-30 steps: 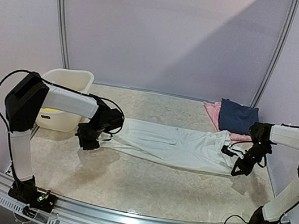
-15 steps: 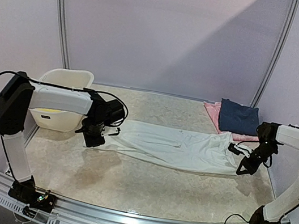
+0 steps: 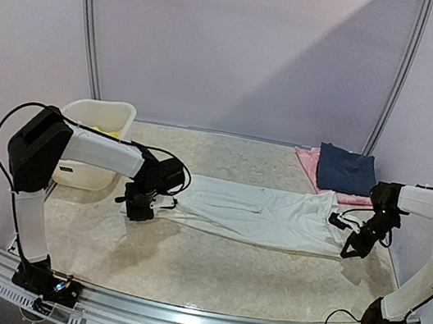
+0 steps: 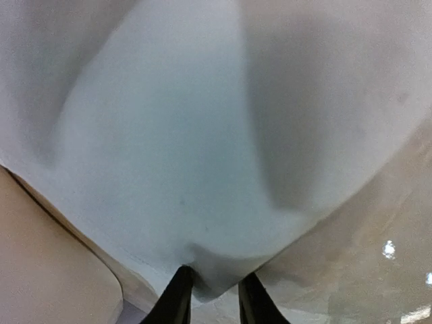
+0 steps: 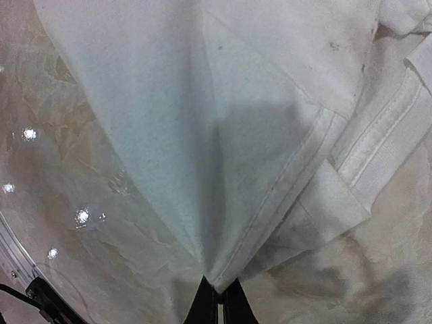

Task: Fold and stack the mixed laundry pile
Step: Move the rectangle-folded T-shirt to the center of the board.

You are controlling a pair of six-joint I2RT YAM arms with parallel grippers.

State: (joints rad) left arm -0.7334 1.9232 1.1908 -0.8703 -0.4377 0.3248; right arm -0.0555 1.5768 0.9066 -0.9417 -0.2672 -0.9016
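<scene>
T-shirt (image 3: 257, 215) gripped by right pincer only, left pincer (image 4: 214, 297) still slightly open around its edge; yellow shorts (image 3: 107, 121) in white basket (image 3: 79, 177).

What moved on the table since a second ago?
The left gripper slid slightly toward the middle along the left end of the white T-shirt. The right gripper hardly moved and still pinches the other end. The basket and folded clothes stayed put.

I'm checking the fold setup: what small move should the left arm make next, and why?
Probably close the left gripper firmly on the hem of the white T-shirt: only a small bunch of edge sits between its fingers, which stand slightly apart, while the right gripper is shut on the opposite corner.
</scene>
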